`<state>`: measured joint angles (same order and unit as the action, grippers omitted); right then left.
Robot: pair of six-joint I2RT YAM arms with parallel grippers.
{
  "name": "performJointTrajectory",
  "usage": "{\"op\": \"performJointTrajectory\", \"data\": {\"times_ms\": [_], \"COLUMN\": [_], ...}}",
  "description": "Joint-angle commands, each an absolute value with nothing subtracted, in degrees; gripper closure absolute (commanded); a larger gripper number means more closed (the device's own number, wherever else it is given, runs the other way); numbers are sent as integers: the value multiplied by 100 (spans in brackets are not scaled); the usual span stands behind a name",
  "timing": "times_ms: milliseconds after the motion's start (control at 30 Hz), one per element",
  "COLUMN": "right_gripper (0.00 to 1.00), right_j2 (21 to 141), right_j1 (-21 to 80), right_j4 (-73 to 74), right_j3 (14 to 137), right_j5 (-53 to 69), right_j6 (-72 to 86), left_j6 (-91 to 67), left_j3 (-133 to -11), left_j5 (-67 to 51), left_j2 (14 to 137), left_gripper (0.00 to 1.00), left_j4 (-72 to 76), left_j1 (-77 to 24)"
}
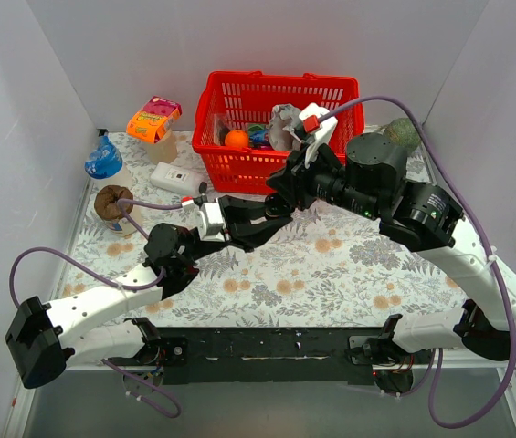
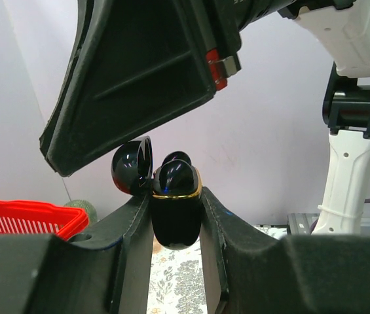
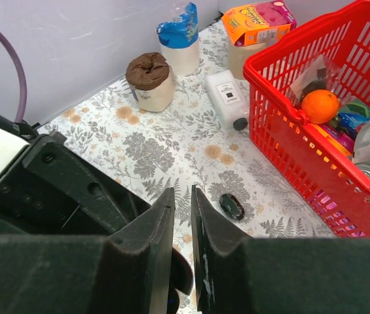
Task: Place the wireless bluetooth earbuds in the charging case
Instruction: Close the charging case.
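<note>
— Where's the charging case (image 2: 175,222)?
— Centre of the left wrist view, clamped between the left gripper's (image 2: 176,199) fingers (image 2: 134,232), lid (image 2: 132,167) flipped open to the left, an earbud (image 2: 175,176) poking above its gold rim
— And the right gripper (image 3: 181,196)?
— Just above it, upper left of that frame. Fingers nearly together; I can't tell whether they pinch anything. In its own view, a small black oval bit (image 3: 232,206) lies beside the red basket (image 3: 283,111)

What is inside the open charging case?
One glossy black earbud sits in the charging case, beside its raised lid. A rounded black shape behind may be another; the case walls hide the sockets.
</note>
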<state>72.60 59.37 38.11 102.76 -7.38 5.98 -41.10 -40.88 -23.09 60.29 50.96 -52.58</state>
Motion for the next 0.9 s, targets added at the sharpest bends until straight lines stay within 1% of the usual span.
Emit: {"op": "performJointTrajectory", "data": {"times_ms": [0,167,500,767,867], "right_gripper": [77,77,82,94,96], "right_j2": [7137,7040,6987,6812,6742], "right_j1": [5959,5968,5959,5959,5959], "right_j4": [3937,3981,4227,4219,4210], "right_j3": [10380,10195,10037,9853,9809], "right_j5": [-343,-316,-325,-281,-334], "right_j6": [721,747,800,905,940], "left_j6": [-4034,-4034,-3929,-3850,-3841], "left_j3": [-4254,-4298,-4386,-4412,-4430], "left_j5": [-1890,-1793,-1600,-1459,-1441], "left_j2": [5994,6029,6029,6003,5994], "left_gripper": [100,100,100,100,100], "left_j4": [5221,5273,5282,5256,5229], "left_j1": [-5229,-5229,-5229,-5229,-5229]}}
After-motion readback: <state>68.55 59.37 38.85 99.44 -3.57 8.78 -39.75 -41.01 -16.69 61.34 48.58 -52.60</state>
